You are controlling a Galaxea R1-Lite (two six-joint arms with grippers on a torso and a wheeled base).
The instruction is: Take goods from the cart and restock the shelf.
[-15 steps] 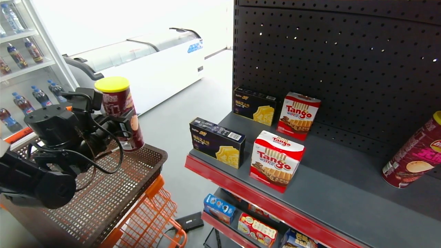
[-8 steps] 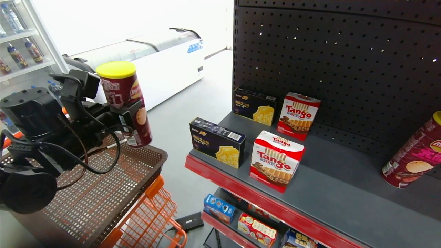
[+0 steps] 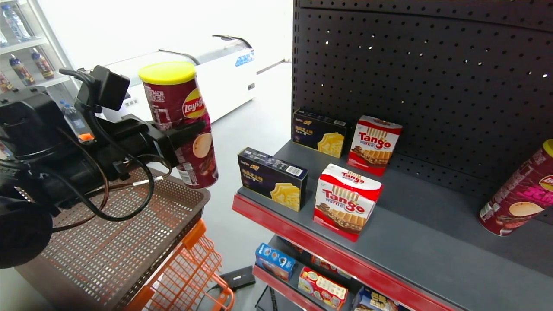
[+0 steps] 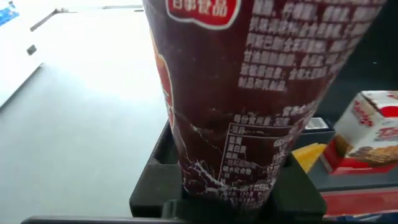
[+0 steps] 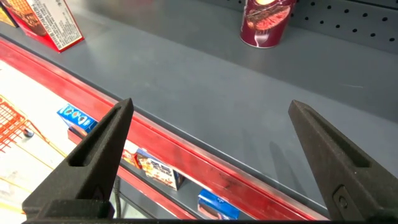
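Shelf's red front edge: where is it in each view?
Head view: red front edge slants below the front wafer box.
Left wrist view: red front edge beyond the held chip can.
Right wrist view: red front edge crosses between the fingers.
Shared landmark: front wafer box.

The left arm reaches out level, off the left end of the shelf, with looped cables trailing from its black wrist. The left gripper is clamped from the side around the middle of a nearly upright chip can. The right gripper hangs above the shelf's front edge, its two dark fingers spread wide apart.
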